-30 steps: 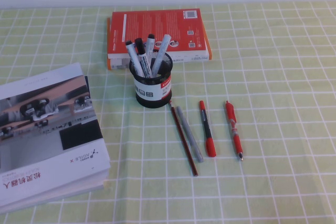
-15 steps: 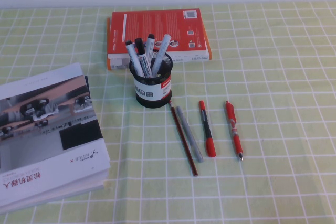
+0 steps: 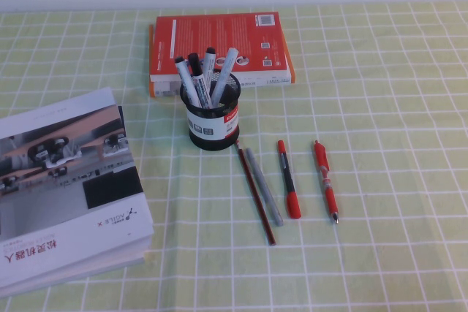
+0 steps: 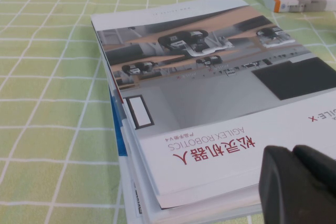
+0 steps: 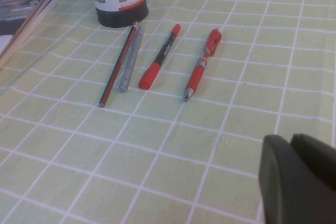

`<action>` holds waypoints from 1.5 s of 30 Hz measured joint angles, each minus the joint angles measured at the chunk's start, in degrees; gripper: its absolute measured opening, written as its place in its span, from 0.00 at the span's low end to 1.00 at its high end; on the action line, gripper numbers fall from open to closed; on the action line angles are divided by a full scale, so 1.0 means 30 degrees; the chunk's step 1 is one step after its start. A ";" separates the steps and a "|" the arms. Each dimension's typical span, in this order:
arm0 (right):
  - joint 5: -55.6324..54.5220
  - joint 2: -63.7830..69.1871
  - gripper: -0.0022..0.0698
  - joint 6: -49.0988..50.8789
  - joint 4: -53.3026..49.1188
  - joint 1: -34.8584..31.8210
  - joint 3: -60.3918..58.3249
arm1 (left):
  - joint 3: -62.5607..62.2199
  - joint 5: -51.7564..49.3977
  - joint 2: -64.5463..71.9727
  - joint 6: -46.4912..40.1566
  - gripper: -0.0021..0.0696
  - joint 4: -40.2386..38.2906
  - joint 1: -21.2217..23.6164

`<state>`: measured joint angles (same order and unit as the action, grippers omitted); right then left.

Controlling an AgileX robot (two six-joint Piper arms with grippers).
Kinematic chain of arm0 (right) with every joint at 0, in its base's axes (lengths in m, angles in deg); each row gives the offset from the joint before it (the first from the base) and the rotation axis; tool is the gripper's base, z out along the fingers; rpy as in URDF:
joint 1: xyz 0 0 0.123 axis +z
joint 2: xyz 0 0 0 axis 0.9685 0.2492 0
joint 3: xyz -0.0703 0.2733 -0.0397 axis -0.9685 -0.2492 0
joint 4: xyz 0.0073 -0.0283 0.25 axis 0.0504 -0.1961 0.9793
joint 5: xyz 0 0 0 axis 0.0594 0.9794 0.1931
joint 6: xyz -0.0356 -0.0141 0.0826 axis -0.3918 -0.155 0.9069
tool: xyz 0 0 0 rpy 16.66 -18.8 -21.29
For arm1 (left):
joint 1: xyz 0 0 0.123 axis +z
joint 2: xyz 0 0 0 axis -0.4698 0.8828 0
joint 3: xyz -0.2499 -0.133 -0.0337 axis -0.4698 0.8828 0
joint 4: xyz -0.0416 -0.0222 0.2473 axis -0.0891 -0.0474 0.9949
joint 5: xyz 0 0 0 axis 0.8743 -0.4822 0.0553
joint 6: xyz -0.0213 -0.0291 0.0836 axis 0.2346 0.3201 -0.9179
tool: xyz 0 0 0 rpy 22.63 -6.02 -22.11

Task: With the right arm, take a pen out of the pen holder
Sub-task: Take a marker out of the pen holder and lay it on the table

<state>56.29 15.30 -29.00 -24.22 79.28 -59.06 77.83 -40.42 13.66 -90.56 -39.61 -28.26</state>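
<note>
**Worktop**: covered with green check cloth.

**Holder**: black mesh cup, upright at the centre. It holds four markers, three with dark caps up and one with its pale end up, leaning, all seated inside.

**Red book**: flat, at 12 o'clock of the holder, just behind it.

**Loose items, 5 o'clock of the holder, lying side by side:**
- pencil, its end close to the holder's base
- grey pen, alongside the pencil
- red marker, apart from the grey pen
- red pen, outermost

**Stack**: printed booklets, at 8 o'clock of the holder, well apart from it.

**Left gripper**: on the robot's side of the stack. Jaws are pressed together, holding nothing.

**Right gripper**: over bare cloth on the robot's side of the loose items, well apart from the holder. Jaws are fully closed and empty.
</note>
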 joint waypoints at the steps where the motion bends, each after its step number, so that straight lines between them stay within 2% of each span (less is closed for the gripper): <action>1: 0.0000 0.0000 0.01 0.0000 0.0000 0.0000 0.0000 | 0.0000 0.0000 0.0000 0.0000 0.02 0.0000 0.0000; 11: -0.0552 0.0000 0.01 0.0000 0.0327 0.0000 0.0000 | 0.0000 0.0000 0.0000 0.0000 0.02 0.0000 0.0000; 21: -0.3661 0.0000 0.01 0.0000 0.9604 0.0000 0.0000 | 0.0000 0.0000 0.0000 0.0000 0.02 0.0000 0.0000; 29: -0.4986 0.0000 0.01 0.0000 1.2410 0.0000 0.0000 | 0.0000 0.0000 0.0000 0.0000 0.02 0.0000 0.0000; 37: -0.5956 0.0360 0.01 0.0035 1.3036 0.0000 0.0491 | 0.0000 0.0000 0.0000 0.0000 0.02 0.0000 0.0000; 45: -0.4224 0.6718 0.01 0.0035 1.0347 0.0000 0.5384 | 0.0000 0.0000 0.0000 0.0000 0.02 0.0000 0.0000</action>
<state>43.62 35.45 -28.90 6.82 79.28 -42.91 77.83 -40.42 13.66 -90.56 -39.61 -28.26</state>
